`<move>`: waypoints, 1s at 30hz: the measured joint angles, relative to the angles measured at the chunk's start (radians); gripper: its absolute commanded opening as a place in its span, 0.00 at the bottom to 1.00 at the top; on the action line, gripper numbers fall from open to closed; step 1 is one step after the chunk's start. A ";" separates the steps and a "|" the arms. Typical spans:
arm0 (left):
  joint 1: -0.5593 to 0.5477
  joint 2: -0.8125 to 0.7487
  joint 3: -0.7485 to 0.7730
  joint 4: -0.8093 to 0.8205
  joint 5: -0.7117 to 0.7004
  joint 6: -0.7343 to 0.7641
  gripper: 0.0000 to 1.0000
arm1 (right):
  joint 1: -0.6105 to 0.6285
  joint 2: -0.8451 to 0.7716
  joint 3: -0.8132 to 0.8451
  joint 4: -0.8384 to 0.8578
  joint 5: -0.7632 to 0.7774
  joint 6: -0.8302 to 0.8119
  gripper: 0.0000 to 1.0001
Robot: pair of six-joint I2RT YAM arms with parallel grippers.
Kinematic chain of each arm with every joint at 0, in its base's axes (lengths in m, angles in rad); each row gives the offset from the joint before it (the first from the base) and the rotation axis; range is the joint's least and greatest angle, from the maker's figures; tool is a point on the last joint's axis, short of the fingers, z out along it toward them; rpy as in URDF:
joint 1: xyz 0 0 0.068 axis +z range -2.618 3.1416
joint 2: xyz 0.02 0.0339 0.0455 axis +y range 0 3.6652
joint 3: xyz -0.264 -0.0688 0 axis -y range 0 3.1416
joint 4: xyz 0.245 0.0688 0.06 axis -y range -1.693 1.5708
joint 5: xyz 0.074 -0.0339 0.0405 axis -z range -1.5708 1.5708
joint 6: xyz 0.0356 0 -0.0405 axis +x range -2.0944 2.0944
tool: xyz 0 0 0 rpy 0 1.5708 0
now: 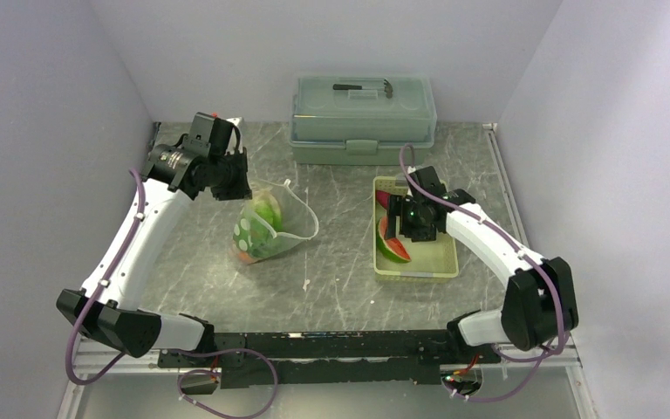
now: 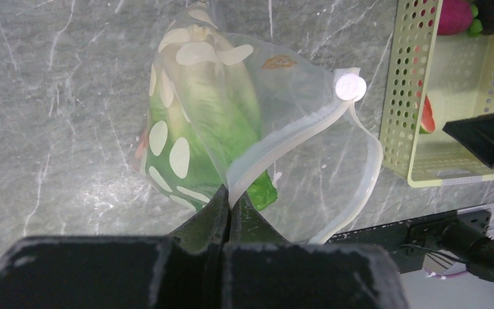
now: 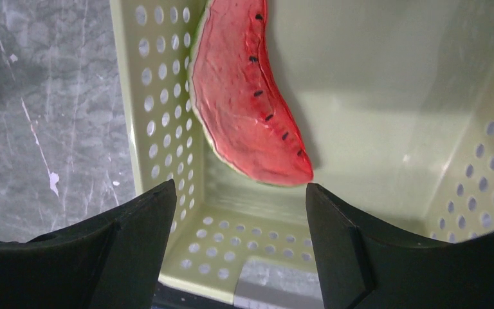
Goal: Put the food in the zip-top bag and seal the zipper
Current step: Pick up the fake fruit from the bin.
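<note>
Pinching rim of clear polka-dot plastic bag (image 2: 283, 96): left gripper (image 2: 227, 196) | right gripper (image 3: 239, 188) spread wide, empty, over red watermelon slice (image 3: 244, 96)

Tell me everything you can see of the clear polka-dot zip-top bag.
The clear, soft plastic zip-top bag with white polka dots rests on the grey marbled table, apart from the pale yellow-green perforated tray. Its mouth gapes open toward the tray, the zipper strip unsealed and curving in a loop, with a white round tab at one end. Leafy green lettuce sits inside; an orange-red piece shows at its bottom edge. The left gripper is shut on the mouth's rim.
</note>
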 measured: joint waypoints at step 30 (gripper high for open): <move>0.003 0.000 -0.016 0.016 0.039 0.008 0.00 | -0.003 0.268 -0.021 0.235 0.028 -0.035 0.74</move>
